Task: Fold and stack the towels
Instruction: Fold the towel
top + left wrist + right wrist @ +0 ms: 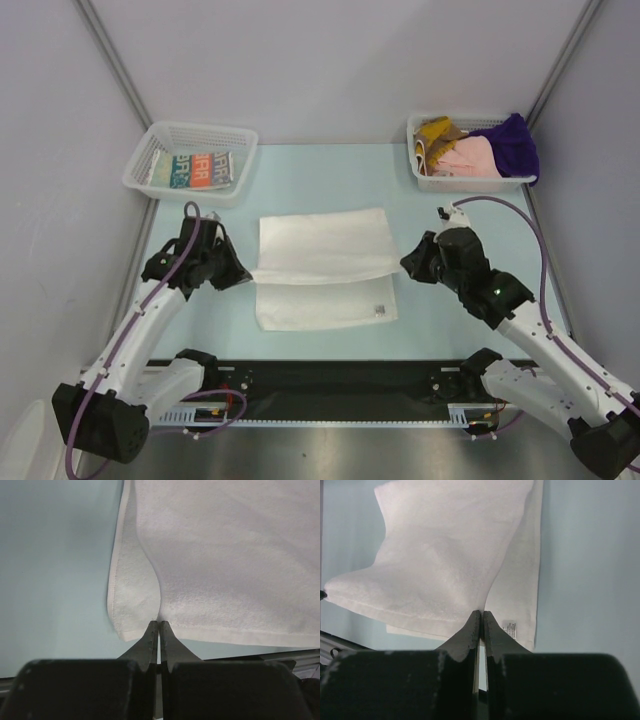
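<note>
White terry towel [322, 245], half folded along a raised crease, its 2 ends pinched in the jaws.

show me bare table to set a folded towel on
Bare table lies between left basket and right basket, beyond the white towel. A thinner strip separates it from the black rail. Crowded beside the towel, where left gripper and right gripper pinch it.

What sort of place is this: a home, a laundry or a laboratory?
Probably a robot laboratory cell, not a home. The left arm and the right arm are mounted at the near edge of a pale blue table, plain grey walls close it in, and both arms hold one white towel.
</note>
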Robot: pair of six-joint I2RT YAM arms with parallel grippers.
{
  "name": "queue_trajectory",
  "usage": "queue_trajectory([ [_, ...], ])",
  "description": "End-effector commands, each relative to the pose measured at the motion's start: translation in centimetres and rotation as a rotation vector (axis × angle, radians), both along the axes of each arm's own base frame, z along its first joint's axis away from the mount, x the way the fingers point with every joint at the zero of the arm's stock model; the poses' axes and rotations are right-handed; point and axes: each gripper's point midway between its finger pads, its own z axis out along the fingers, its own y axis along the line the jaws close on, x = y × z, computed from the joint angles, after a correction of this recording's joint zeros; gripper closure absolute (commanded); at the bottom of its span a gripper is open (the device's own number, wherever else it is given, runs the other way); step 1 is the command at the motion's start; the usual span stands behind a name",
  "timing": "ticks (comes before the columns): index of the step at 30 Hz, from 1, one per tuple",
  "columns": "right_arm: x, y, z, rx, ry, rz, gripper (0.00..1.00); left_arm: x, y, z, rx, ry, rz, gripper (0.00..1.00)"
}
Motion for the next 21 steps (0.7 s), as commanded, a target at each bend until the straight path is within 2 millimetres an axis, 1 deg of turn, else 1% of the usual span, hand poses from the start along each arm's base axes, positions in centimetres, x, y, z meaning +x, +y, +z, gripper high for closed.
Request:
queue_trajectory([
  [1, -0.3, -0.6, -0.8, -0.029, 0.012, -0.009, 1.0, 0.1, 0.7, 0.3, 0.024, -0.004, 0.003, 1.0],
  [6, -1.2, -1.1, -2.3, -0.018, 0.037, -0.018, 1.0, -0.1, 1.0, -0.2, 0.026, -0.002, 0.008, 1.0],
  [7, -1.6, -1.0, -2.4, -0.008, 0.037, -0.009, 1.0, -0.2, 1.1, -0.3, 0.028, 0.001, 0.009, 1.0],
  [8, -1.9, -1.0, -3.2, -0.01, 0.052, -0.007, 1.0, -0.3, 1.2, -0.6, 0.03, 0.007, 0.009, 1.0],
  [10, -2.4, -1.0, -3.7, 0.0, 0.06, -0.005, 1.0, -0.5, 1.3, -0.9, 0.03, 0.01, 0.014, 1.0],
  [11, -2.7, -1.1, -4.7, -0.012, 0.077, -0.007, 1.0, -0.6, 1.2, -1.2, 0.026, 0.015, 0.014, 1.0],
  [12, -2.9, -1.2, -5.2, -0.011, 0.087, -0.012, 1.0, -0.8, 1.0, -1.4, 0.016, 0.021, 0.013, 1.0],
  [13, -3.1, -1.1, -5.7, -0.011, 0.099, -0.005, 1.0, -1.1, 1.0, -2.1, 0.014, 0.035, 0.012, 1.0],
  [15, -3.6, -0.8, -7.1, -0.007, 0.125, 0.004, 1.0, -1.4, 1.0, -2.9, 0.009, 0.052, 0.021, 1.0],
  [16, -3.9, -0.6, -7.6, 0.007, 0.142, 0.004, 1.0, -1.6, 0.8, -3.2, -0.001, 0.06, 0.019, 1.0],
  [17, -4.0, 0.0, -8.1, 0.011, 0.147, 0.021, 1.0, -1.9, 0.8, -4.0, -0.005, 0.077, 0.023, 1.0],
  [18, -4.4, 0.0, -9.4, 0.001, 0.171, 0.022, 1.0, -2.1, 0.7, -4.5, -0.014, 0.087, 0.029, 1.0],
  [19, -4.6, 0.1, -9.9, 0.005, 0.185, 0.015, 1.0, -2.1, 0.4, -4.9, -0.029, 0.09, 0.023, 1.0],
  [20, -4.8, 0.6, -10.5, 0.002, 0.195, 0.03, 1.0, -2.7, 0.4, -6.0, -0.029, 0.121, 0.028, 1.0],
  [21, -5.1, 0.6, -11.5, -0.01, 0.215, 0.028, 1.0, -2.9, 0.3, -6.4, -0.038, 0.133, 0.03, 1.0],
])
